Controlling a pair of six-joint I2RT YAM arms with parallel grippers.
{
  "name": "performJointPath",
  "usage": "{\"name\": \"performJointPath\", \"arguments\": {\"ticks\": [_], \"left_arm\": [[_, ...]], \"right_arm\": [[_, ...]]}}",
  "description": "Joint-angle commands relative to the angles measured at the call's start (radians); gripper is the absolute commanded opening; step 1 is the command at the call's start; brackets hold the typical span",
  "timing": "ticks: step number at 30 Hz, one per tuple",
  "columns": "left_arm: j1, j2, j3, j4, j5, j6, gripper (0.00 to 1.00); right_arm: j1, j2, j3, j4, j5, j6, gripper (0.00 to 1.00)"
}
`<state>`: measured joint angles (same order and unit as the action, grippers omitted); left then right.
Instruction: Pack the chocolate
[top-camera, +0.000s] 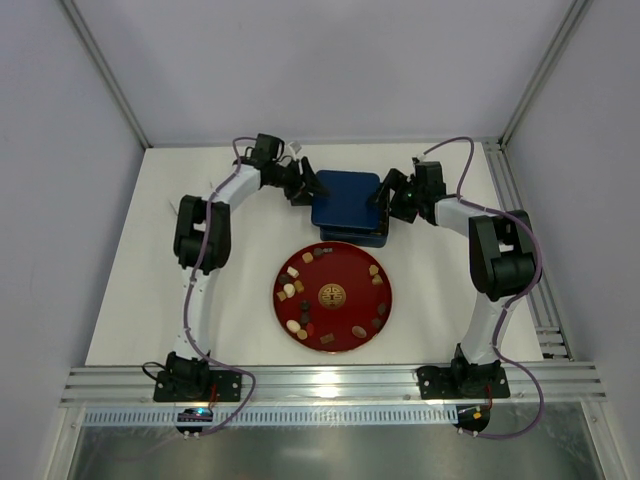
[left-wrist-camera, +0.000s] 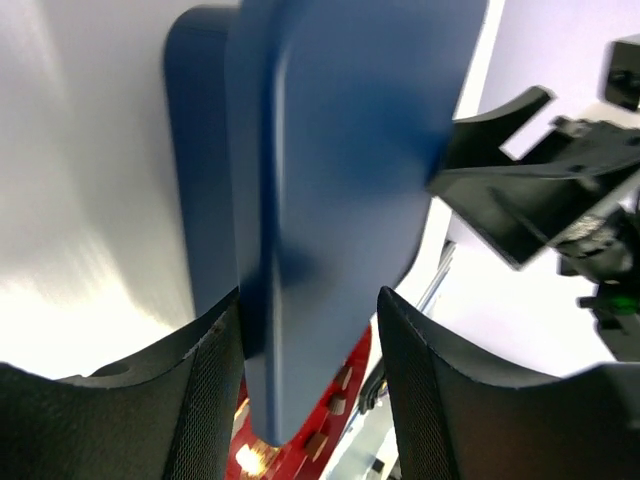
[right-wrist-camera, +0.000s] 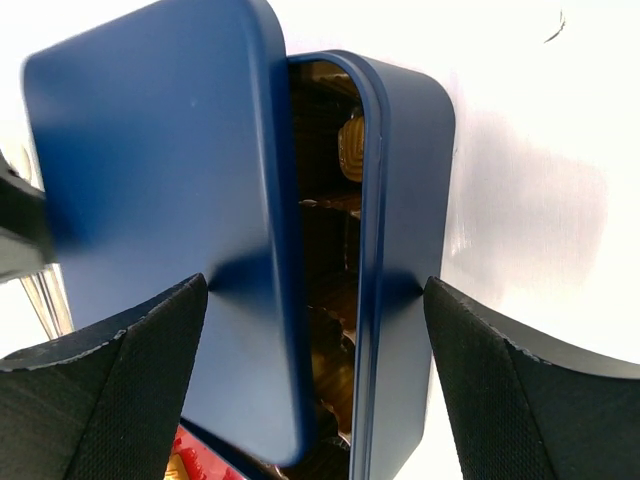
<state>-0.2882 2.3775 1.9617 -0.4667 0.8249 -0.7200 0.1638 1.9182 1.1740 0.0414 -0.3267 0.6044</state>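
**Status.** The lid (top-camera: 345, 198) sits ajar over the dark blue tin (right-wrist-camera: 405, 250). The left tool (top-camera: 303, 187) has its jaws narrowed onto the lid edge and is still closing on it. The right tool (top-camera: 388, 203) is spread wide. It straddles lid and tin together without clamping them. The chocolate (top-camera: 291, 291) lies in a ring on the red plate (top-camera: 352, 272), just in front of the tin on the table (top-camera: 150, 260).

**Caution.** A one-edge grip may let the lid pivot or slip. A dropped lid could strike the plate and scatter pieces. If the right tool closes, it would press the lid shut.

**Views.** The overhead view shows the lid askew, with the tin open at its right side. Only the right wrist view reveals the gold-toned compartments inside.
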Motion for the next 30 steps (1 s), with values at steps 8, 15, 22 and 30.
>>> {"name": "performJointPath", "arguments": {"ticks": [8, 15, 22, 30], "left_arm": [[-0.006, 0.035, 0.060, -0.148, -0.072, 0.100, 0.53], [-0.023, 0.054, 0.146, -0.245, -0.125, 0.166, 0.52], [-0.049, 0.085, 0.236, -0.342, -0.170, 0.226, 0.52], [-0.074, 0.117, 0.310, -0.440, -0.228, 0.286, 0.51]], "right_arm": [[0.008, -0.005, 0.044, 0.032, -0.014, 0.000, 0.88], [0.014, -0.001, 0.050, 0.034, -0.015, 0.005, 0.88], [0.019, -0.002, 0.046, 0.035, -0.014, 0.006, 0.86], [0.022, -0.007, 0.042, 0.037, -0.020, 0.012, 0.84]]}}
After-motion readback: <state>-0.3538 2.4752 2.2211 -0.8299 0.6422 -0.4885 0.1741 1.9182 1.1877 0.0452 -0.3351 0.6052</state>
